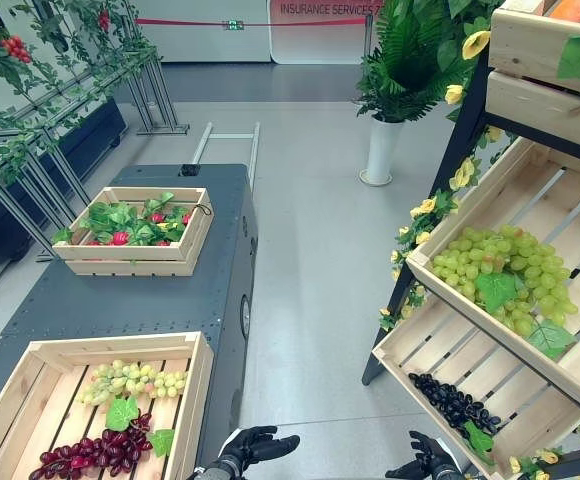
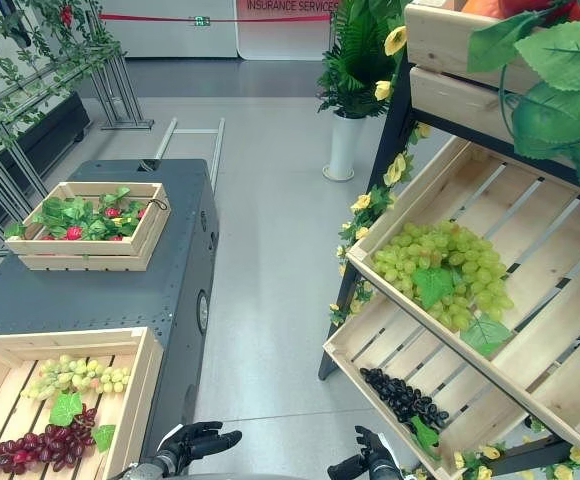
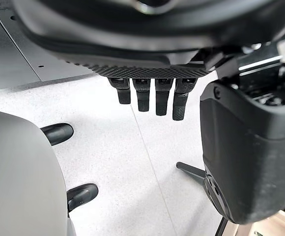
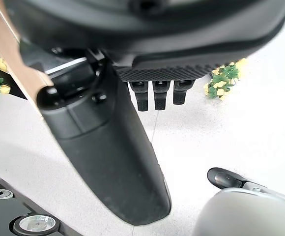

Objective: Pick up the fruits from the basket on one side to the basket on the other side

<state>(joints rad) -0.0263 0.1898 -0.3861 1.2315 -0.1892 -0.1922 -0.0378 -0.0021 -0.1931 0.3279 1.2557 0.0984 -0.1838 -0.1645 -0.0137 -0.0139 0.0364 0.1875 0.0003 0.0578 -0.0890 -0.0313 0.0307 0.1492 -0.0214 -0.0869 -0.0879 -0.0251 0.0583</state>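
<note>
While both hands hang low over the pale floor, neither has hold of anything: the left hand (image 1: 253, 447) sits at the 6 o'clock edge of the head view with fingers extended and loosely spread, and its wrist view shows the fingers (image 3: 155, 98) straight with nothing past them but floor. The right hand (image 1: 425, 462), a little toward 5 o'clock, is likewise relaxed and unloaded; its wrist view shows straight fingers (image 4: 157, 96) above bare floor.

At 7 o'clock, a slatted wooden crate (image 1: 195, 390) rests on the near end of a dark grey cart (image 1: 160, 290). It holds a bunch of green grapes (image 1: 130, 381) with pale, round berries, and nearer the camera a bunch of dark red grapes (image 1: 95, 447) lying lengthwise; green leaves (image 1: 122, 412) lie between the two bunches.

At 10 o'clock, on the far end of the cart, a smaller wooden crate (image 1: 135, 262) contains red strawberries (image 1: 119, 238) among green foliage.

At 3 o'clock, a tilted wooden display shelf (image 1: 560, 225) carries a large heap of green grapes (image 1: 495, 270) with two leaves. On the tier below (image 1: 425, 345), toward 4 o'clock, lies a cluster of black grapes (image 1: 455, 402), small and glossy.

At 1 o'clock, a white vase (image 1: 381, 150) with fern-like fronds stands on the floor.
</note>
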